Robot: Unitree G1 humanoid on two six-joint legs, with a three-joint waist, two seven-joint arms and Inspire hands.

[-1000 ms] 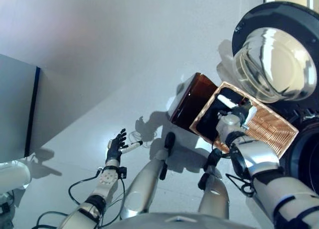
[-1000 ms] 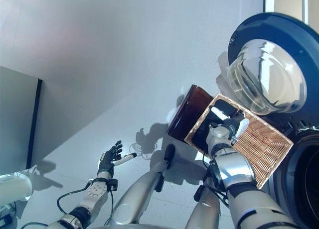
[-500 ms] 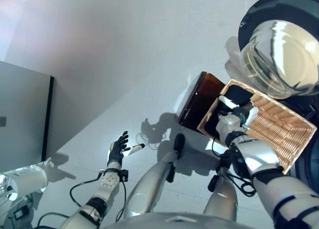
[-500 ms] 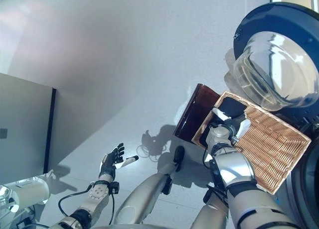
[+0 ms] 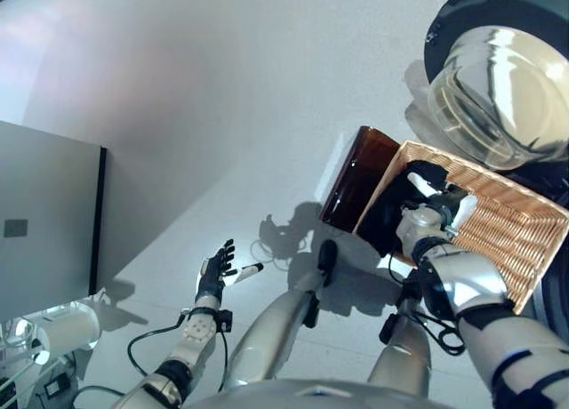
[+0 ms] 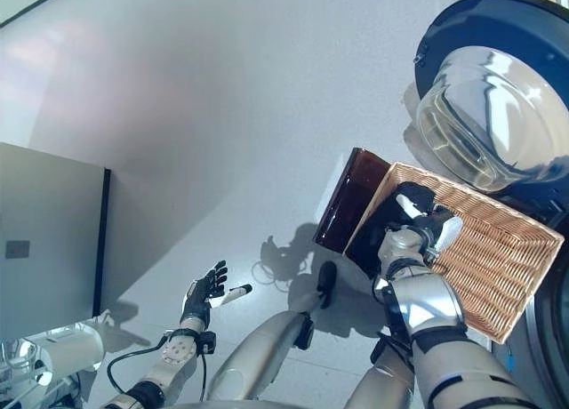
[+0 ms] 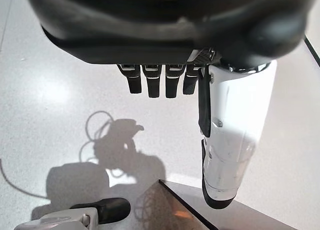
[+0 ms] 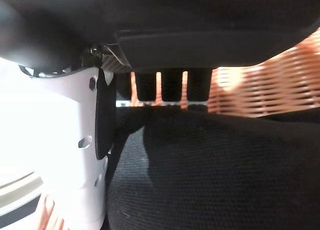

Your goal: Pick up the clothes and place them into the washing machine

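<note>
Two hands show: the left hand [image 5: 213, 271] hangs low on the robot's left above the pale grey floor [image 5: 222, 116], its fingers [image 7: 150, 80] straight and spread, holding nothing, its white-covered thumb stuck out sideways. The right hand [image 6: 418, 227] reaches into the rectangular woven wicker laundry basket [image 6: 498, 267], which stands beside a dark brown translucent box [image 6: 351, 196] and just below the round glass door of the washing machine [image 5: 502, 84]. The black clothes [image 8: 215, 175] lie bunched in the basket's near end, right under this hand; its fingers [image 8: 172, 85] point down to the cloth, but whether they grip it I cannot tell. A grey cabinet panel [image 5: 44, 222] stands far to the left. No writing or label is legible anywhere.
</note>
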